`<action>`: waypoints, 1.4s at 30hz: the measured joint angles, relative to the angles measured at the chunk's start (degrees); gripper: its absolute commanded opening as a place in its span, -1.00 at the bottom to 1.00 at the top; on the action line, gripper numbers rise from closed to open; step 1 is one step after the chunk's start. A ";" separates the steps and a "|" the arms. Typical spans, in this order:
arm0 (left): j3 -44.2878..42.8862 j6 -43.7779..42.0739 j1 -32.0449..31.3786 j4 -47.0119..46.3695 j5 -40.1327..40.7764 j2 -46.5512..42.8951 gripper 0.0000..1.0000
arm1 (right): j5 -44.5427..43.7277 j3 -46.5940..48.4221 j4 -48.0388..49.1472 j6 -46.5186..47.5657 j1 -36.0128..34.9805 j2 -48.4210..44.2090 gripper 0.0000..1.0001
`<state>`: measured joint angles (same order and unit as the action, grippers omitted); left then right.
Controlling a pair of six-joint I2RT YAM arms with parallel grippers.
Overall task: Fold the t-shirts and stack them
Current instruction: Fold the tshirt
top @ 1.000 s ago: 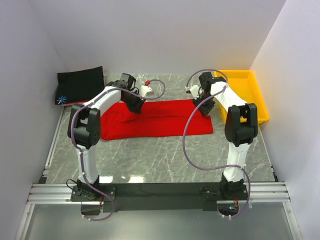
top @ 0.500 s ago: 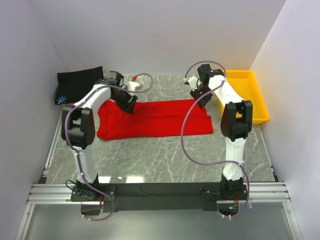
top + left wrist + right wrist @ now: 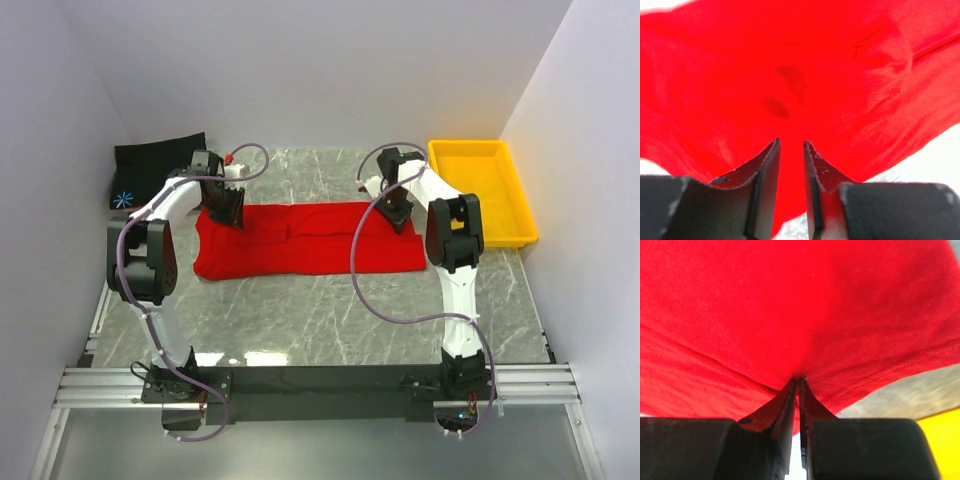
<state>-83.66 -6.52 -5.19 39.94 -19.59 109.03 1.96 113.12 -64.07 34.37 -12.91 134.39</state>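
The red t-shirt point(image 3: 300, 245) lies spread wide across the middle of the table. My left gripper point(image 3: 228, 210) hangs over its far left corner. In the left wrist view, the left gripper point(image 3: 791, 142) has its jaws a narrow gap apart above the red cloth point(image 3: 790, 65), with nothing pinched. My right gripper point(image 3: 398, 215) is at the shirt's far right edge. In the right wrist view, the right gripper point(image 3: 799, 379) is shut on a fold of the red cloth point(image 3: 790, 300). The black t-shirt point(image 3: 160, 170) lies folded at the back left, its starburst mark point(image 3: 123, 198) showing. The pink t-shirt is out of view.
A yellow tray point(image 3: 480, 190) stands at the back right, just right of my right arm. White walls close in the table at the left, back and right. Bare marble table point(image 3: 330, 320) lies between the shirt and the arm bases.
My left gripper has moved left along the shirt's far edge to its left corner. My right gripper shifted left and came down on the far right edge. The shirt lies slightly further left.
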 measured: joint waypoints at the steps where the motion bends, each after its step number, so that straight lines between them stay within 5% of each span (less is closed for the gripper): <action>1: 0.48 0.81 -0.02 0.13 0.59 -0.26 -0.42 | -0.44 -1.25 0.15 0.07 -0.13 -0.50 -0.76; 10: 0.94 4.59 -1.33 0.13 3.37 -0.26 -0.53 | 3.32 -25.94 -5.35 3.43 -0.50 -13.20 -0.77; 15: -2.58 5.46 -4.92 0.44 4.63 5.62 -0.63 | 10.69 -30.60 -10.75 6.67 -0.92 -17.81 -0.76; 25: -32.33 4.68 -6.36 3.61 7.23 27.23 -0.67 | 11.67 -27.06 -8.44 4.83 1.92 -22.51 -0.81; 32: -42.66 -0.74 -9.40 -2.25 8.92 33.53 -0.06 | 9.66 -23.21 -5.07 3.34 1.51 -18.88 -0.85; 42: -22.53 6.75 -7.02 -13.42 7.41 13.38 0.81 | 7.69 -21.31 -1.29 2.36 -2.45 -11.19 -1.00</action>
<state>-106.19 0.23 -12.21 26.52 -12.19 122.41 9.65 91.81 -65.36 36.73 -15.35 123.20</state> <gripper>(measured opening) 0.810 0.012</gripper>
